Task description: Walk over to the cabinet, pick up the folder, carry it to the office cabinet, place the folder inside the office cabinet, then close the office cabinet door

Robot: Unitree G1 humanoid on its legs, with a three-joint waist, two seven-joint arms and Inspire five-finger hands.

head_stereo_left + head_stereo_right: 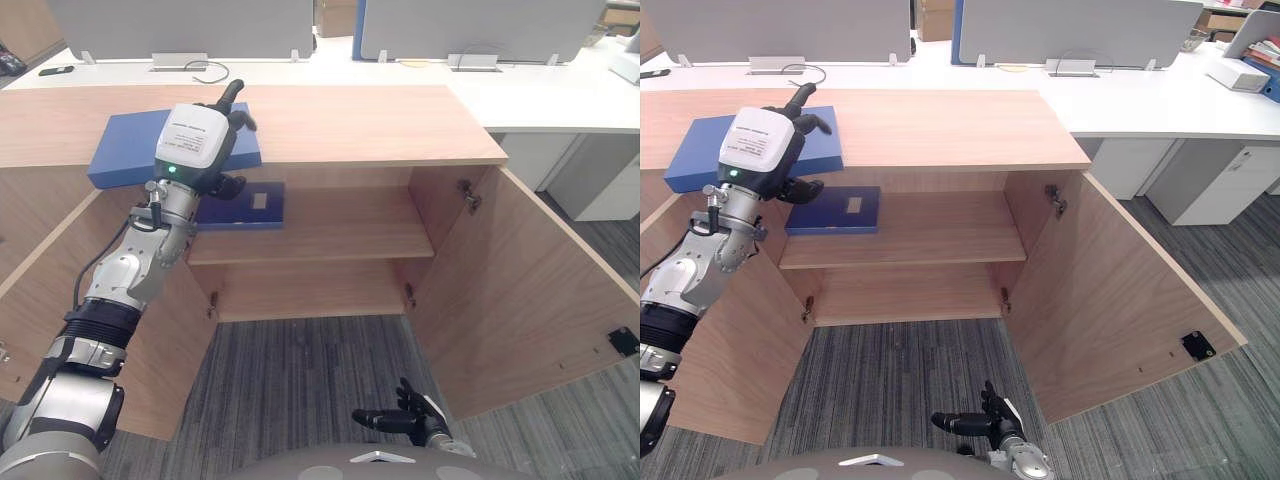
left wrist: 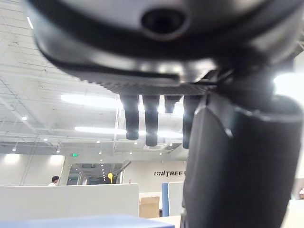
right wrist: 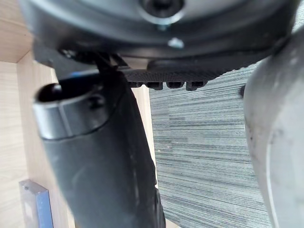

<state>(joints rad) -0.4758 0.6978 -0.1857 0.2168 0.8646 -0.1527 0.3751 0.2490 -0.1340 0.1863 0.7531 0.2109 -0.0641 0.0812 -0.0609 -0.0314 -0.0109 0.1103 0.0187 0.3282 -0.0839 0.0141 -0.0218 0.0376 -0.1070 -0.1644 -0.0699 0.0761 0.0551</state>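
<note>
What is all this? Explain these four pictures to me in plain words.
This is a humanoid robot whose two arms end in dark hands. Two pictures come from its head, looking down. The other two come from cameras on its wrists, so each hand's bulk looms close. Before it stands a wooden cabinet, its doors open. A blue folder lies on top, and a darker folder lies on the shelf inside. The left hand is at the upper folder, fingers bent rather than straight. The right hand hangs low over the carpet, holding nothing.
</note>
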